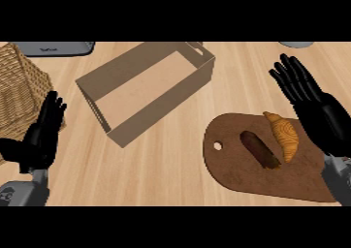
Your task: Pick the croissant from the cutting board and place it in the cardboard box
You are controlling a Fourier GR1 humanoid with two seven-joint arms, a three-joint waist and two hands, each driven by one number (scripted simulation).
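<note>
My right hand (pixel 307 92) hung open, fingers straight, just right of the croissant (pixel 283 135) and not touching it. The croissant lay on the right part of the brown cutting board (pixel 235 169), with a dark, long piece of food beside it on the board. The cardboard box (pixel 146 87) sat open-topped on the bench (pixel 171 164), further off and to the left, well apart from the board. My left hand (pixel 39 135) rested open at the left edge, over a wicker basket (pixel 14 82).

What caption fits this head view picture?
Open right hand beside golden croissant on brown cutting board, open cardboard box waiting.
</note>
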